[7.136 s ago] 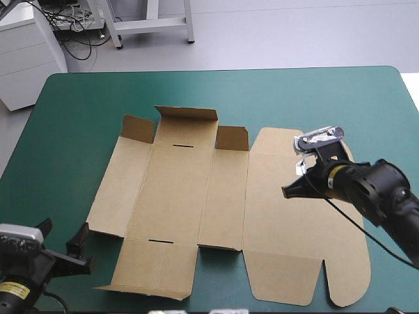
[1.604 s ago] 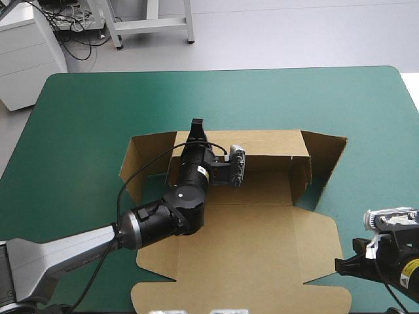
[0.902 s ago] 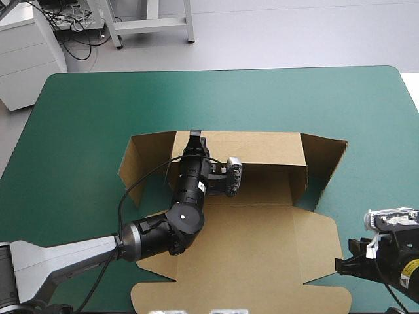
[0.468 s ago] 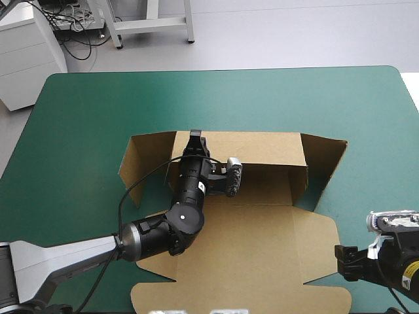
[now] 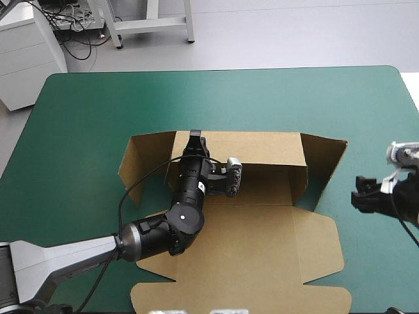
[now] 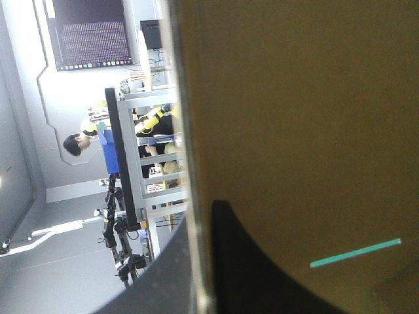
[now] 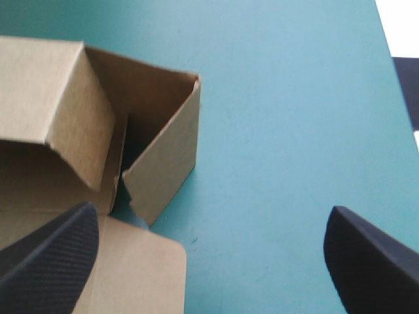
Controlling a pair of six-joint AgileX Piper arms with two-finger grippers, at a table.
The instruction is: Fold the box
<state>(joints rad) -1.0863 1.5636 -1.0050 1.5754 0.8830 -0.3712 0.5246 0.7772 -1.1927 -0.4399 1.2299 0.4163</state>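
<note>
Box: Your brown box (image 5: pixel 262 190) sat near the middle of the table, on the teal-green cover (image 5: pixel 85 131). It was an open tray, not flat any more.
Far wall: The far wall (image 5: pixel 268 147) stood up along the back of the tray.
Side flaps: 2 flaps stood up at the ends. The left flap (image 5: pixel 134 163) and the right flap (image 5: pixel 327 163) both leaned outward, away from the tray.
Right corner: In the right wrist view you could see a thin gap where the right flap met the inner wall.
Lid: The lid (image 5: pixel 249 255) lay flat on the cover, on the side near the robot. Its corners were round.
Left gripper: Your left gripper (image 5: pixel 194 139) reached across the lid and the tray floor to the top edge of the far wall, near that wall's left end.
Left grip: In the left wrist view, 1 black finger sat on each side of the board. The gripper was pinched tight on the box.
Slot: A thin slot (image 6: pixel 355 252) in the board beside that gripper showed a line of teal-green.
Right gripper: Your right gripper (image 5: pixel 362 194) hung over bare cover near the table's right edge, beside the box and not touching it.
Right grip: Its 2 black fingers (image 7: pixel 52 252) stood wide apart. Cover and a corner of the lid showed between them, and the box's right corner was ahead.
</note>
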